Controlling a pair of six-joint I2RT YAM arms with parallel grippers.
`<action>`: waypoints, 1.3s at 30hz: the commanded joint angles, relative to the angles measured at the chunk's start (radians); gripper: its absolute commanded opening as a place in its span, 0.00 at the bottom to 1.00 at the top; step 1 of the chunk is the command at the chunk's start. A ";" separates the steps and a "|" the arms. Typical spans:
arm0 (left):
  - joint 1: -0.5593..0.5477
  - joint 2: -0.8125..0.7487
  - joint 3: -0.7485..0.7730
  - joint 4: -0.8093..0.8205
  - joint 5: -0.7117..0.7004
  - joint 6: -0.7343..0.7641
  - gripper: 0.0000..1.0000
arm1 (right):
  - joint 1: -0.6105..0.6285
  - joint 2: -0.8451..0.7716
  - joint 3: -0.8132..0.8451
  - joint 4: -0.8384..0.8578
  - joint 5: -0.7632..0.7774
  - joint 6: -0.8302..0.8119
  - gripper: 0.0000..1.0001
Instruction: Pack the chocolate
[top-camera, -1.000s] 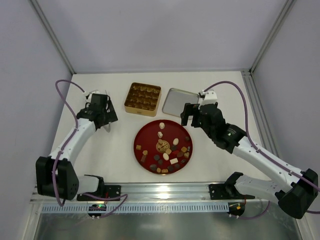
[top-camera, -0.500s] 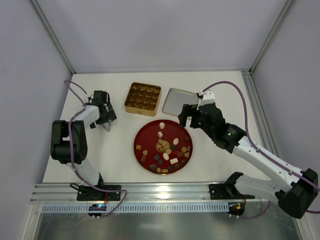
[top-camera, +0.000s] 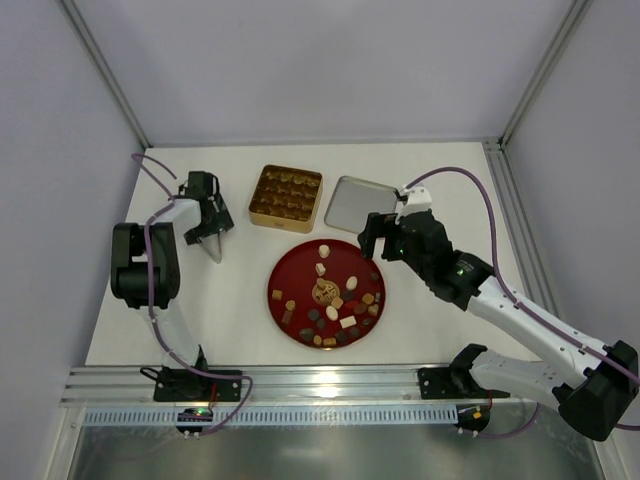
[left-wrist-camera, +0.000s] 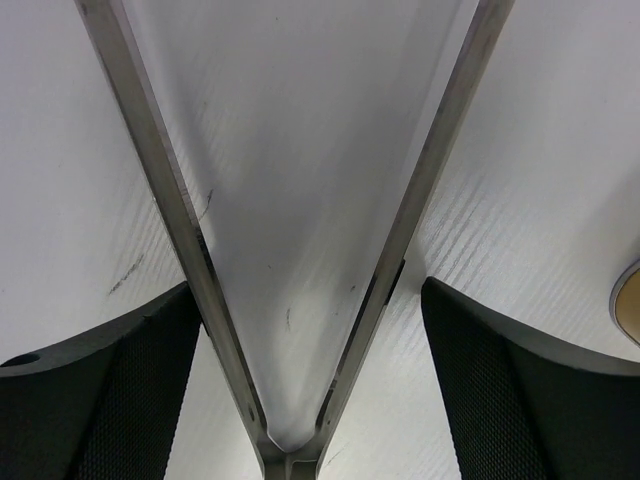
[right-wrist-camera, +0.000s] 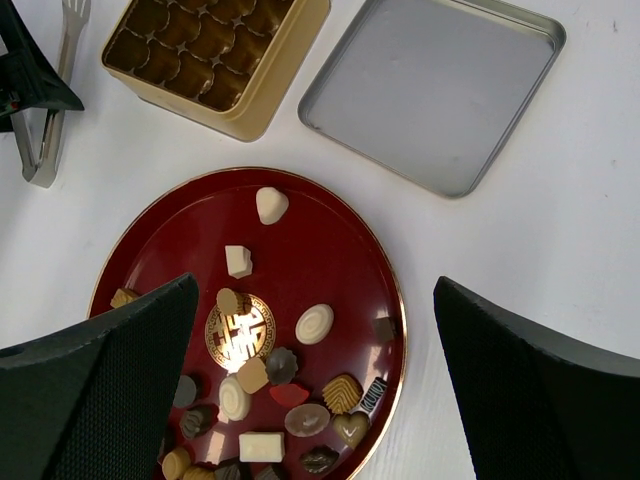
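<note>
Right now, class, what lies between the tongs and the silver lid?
The open gold tin. The right wrist view shows it best, with the tongs on its left and the lid on its right; the top view agrees.

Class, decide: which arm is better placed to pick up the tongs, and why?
Left. The left gripper, open, straddles the tongs; the right gripper hangs open by the plate, far from them.
</note>
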 joint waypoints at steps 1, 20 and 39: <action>0.008 0.024 0.033 -0.019 -0.001 0.005 0.86 | 0.000 -0.024 -0.008 0.035 -0.003 0.010 1.00; 0.008 0.071 0.109 -0.133 -0.044 0.050 0.58 | 0.000 -0.013 -0.026 0.047 -0.025 0.024 1.00; -0.008 -0.290 0.109 -0.309 -0.042 0.020 0.43 | -0.002 0.013 -0.004 0.050 -0.025 0.018 1.00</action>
